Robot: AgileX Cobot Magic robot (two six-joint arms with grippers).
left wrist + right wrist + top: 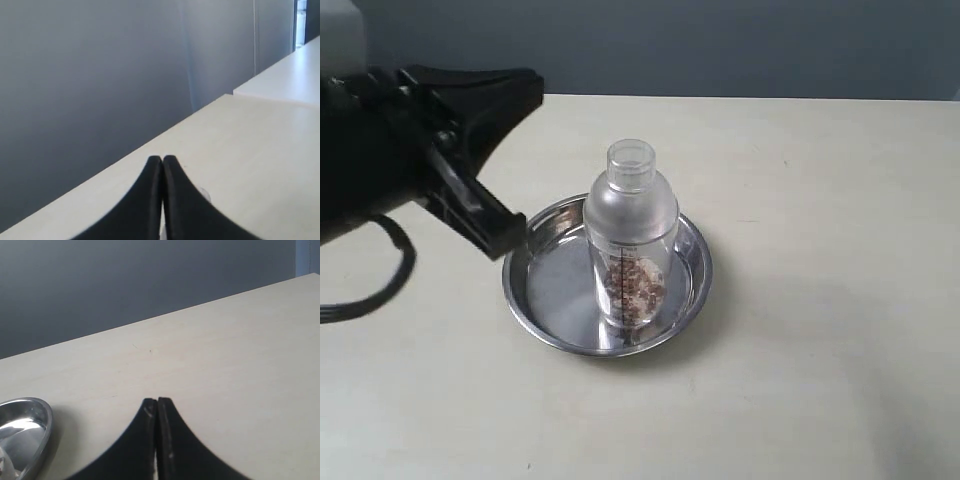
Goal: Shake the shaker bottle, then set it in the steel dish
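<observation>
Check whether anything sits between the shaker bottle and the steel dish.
Nothing visible does: the shaker bottle already stands upright inside the steel dish. The left tool is shut and empty, clear of the bottle.

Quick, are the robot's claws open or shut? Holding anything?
Left claw: closed, holding nothing.
Right claw: closed, holding nothing.

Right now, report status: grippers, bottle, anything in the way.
Left gripper shut, empty. Right gripper shut, empty. Shaker bottle upright in steel dish, unheld. No obstruction visible.
</observation>
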